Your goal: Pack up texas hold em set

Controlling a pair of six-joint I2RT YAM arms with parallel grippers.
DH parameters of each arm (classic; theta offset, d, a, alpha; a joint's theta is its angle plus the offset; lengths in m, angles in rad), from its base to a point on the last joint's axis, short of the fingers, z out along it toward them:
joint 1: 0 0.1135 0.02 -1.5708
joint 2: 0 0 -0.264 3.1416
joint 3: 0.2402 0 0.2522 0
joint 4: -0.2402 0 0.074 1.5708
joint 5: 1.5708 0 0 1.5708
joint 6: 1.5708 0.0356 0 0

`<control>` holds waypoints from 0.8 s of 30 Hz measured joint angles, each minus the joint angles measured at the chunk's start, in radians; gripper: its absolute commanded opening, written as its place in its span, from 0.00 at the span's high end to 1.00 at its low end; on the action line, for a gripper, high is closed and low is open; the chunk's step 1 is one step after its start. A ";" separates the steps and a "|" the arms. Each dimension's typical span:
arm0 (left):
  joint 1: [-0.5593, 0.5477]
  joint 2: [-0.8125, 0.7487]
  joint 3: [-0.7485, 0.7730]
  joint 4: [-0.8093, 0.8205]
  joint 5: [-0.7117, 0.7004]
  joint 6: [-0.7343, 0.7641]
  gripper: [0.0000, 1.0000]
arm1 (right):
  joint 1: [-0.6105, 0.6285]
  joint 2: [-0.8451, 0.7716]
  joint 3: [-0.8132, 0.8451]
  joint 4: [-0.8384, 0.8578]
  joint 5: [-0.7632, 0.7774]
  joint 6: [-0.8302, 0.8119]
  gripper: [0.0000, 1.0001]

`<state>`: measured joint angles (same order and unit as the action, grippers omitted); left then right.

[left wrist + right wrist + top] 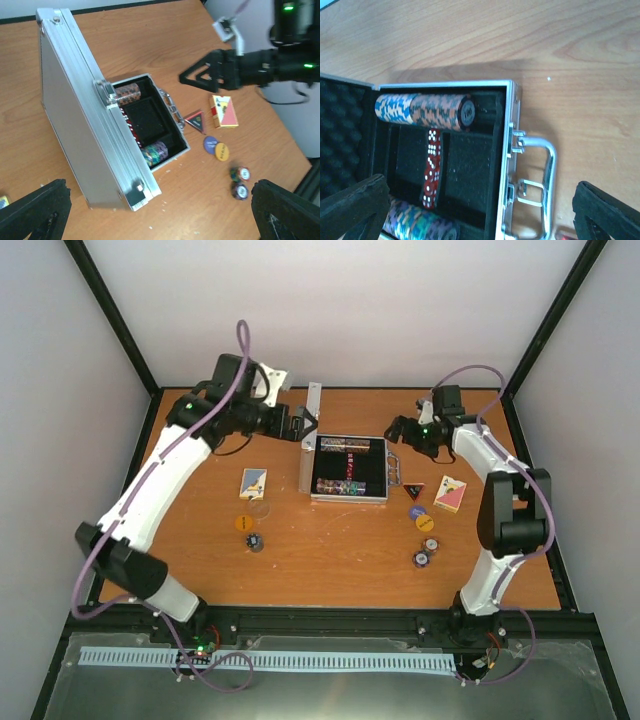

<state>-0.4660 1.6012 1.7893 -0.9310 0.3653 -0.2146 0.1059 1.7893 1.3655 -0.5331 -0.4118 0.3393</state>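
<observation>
The square aluminium case (pixel 75 130) lies open on the wood-grain desk (pixel 150 40), bumpy foam (pixel 340 125) inside. Left fingers (pixel 35 210) and right fingers (pixel 350 205) spread wide, empty.

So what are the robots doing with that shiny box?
Two robot arms are packing a poker set into a silver case, which stands open in the middle of the table. Rows of chips and red dice are already inside. The left gripper is by the raised lid and the right gripper by the handle, both open and holding nothing. Two card boxes, loose chips, round discs and a triangular token lie out on the table.
</observation>
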 measured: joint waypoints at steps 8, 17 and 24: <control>0.000 -0.235 -0.235 0.055 0.121 -0.200 0.00 | 0.001 0.216 0.221 -0.022 -0.061 0.000 0.02; -0.001 -0.311 -0.541 0.223 0.321 -0.389 0.01 | 0.002 0.436 0.478 -0.088 -0.154 -0.011 0.10; -0.002 -0.314 -0.618 0.371 0.389 -0.469 0.00 | 0.010 0.556 0.613 -0.166 -0.249 -0.046 0.12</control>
<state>-0.4675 1.2873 1.1717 -0.5602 0.7540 -0.6838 0.1162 2.3451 1.9789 -0.6987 -0.6605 0.2935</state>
